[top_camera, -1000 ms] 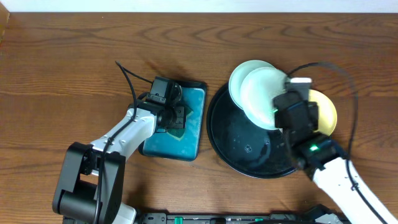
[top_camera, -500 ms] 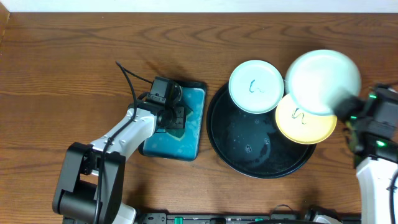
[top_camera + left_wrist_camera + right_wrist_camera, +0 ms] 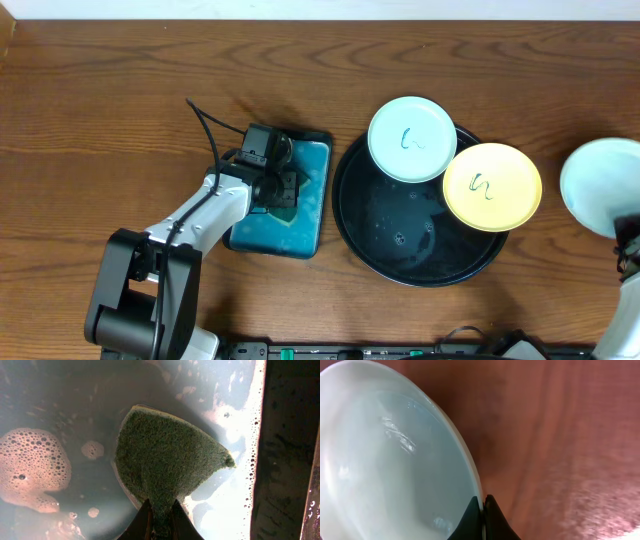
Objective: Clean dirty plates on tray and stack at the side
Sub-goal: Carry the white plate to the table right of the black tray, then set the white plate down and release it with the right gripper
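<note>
The black round tray holds a pale mint plate and a yellow plate, both with dark squiggles. My right gripper is shut on the rim of a second pale mint plate, held above the bare wood at the far right; no marks show on this plate in the right wrist view. My left gripper is shut on a green sponge that rests in soapy water in the teal tray.
The left arm stretches from the table's front edge to the teal tray. Foam patches float in its water. Bare wood lies right of the black tray.
My right gripper has carried the pale mint plate from over the black tray rightwards to the table's far right edge. The left arm and sponge have not moved.
</note>
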Robot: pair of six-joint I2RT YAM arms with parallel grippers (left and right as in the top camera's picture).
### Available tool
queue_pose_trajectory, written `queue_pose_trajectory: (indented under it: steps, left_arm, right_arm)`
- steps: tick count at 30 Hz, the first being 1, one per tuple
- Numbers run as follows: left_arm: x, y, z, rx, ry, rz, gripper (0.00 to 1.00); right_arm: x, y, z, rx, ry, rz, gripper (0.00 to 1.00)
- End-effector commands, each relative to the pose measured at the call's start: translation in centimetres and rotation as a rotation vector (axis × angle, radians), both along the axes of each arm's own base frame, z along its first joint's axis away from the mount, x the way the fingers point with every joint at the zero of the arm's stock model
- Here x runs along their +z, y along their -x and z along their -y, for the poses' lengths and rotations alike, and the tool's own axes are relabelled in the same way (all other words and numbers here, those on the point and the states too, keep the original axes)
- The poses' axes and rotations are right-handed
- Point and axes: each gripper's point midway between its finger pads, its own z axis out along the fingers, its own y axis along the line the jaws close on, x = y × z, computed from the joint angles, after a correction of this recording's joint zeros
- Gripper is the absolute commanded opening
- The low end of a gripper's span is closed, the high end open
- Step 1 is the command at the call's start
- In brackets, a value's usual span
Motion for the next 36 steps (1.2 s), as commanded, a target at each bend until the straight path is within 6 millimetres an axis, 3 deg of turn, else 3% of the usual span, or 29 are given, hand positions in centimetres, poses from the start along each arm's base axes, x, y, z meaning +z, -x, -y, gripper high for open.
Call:
queue_pose_trajectory:
  steps: [1, 10, 22, 23, 24, 29, 32, 36]
  left_arm:
    - [0.3, 0.1, 0.0, 0.004, 0.001, 0.004, 0.08]
    - [0.3, 0.1, 0.0, 0.004, 0.001, 0.004, 0.07]
    - [0.3, 0.1, 0.0, 0.004, 0.001, 0.003, 0.08]
    - [0.3, 0.1, 0.0, 0.004, 0.001, 0.003, 0.07]
    - [0.3, 0.1, 0.0, 0.004, 0.001, 0.003, 0.07]
    - [0.3, 0.1, 0.0, 0.004, 0.001, 0.003, 0.08]
    - [0.3, 0.1, 0.0, 0.004, 0.001, 0.003, 0.07]
    - [0.3, 0.1, 0.0, 0.004, 0.001, 0.003, 0.07]
  right_arm:
    - [-0.5, 1.4, 1.6, -0.078, 0.025, -0.07, 0.01]
    - [-4.8, 2.6, 1.9, -0.053, -0.028, -0.252, 0.01]
    - [-8.6, -2.6, -2.0, 0.289, -0.064, -0.319, 0.01]
    - [-8.7, -2.7, -2.2, 0.296, -0.059, -0.328, 0.04]
    - [-8.7, -2.9, -2.4, 0.306, -0.054, -0.33, 0.15]
    - [-8.5, -3.2, -2.4, 0.311, -0.045, -0.323, 0.42]
    - [-7.9, -3.9, -2.5, 0.345, -0.039, -0.292, 0.44]
    - [-6.2, -8.5, -5.4, 0.619, -0.039, -0.086, 0.41]
